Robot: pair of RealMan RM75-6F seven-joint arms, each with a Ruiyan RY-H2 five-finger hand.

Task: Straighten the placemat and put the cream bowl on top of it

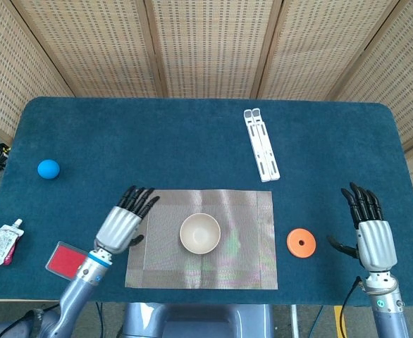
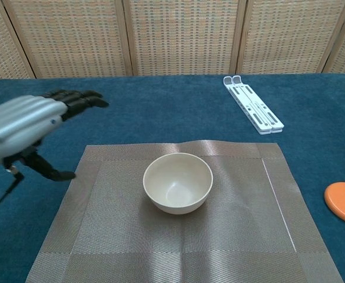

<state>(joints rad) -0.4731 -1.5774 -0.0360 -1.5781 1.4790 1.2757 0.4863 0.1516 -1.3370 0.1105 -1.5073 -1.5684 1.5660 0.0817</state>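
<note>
The round cream bowl [image 1: 200, 234] is seen upright near the middle of the woven grey-beige rectangular placemat [image 1: 249, 267], with nothing visible inside it. The placemat is laid square to the near edge of the blue-carpeted table [image 1: 192, 148]. The left hand [image 1: 125, 223] is held empty with fingers apart, just left of the placemat and clear of the bowl. The right hand [image 1: 371, 232] is spread, nothing gripped, at the near right, beside a flat orange disc [image 1: 301, 243].
</note>
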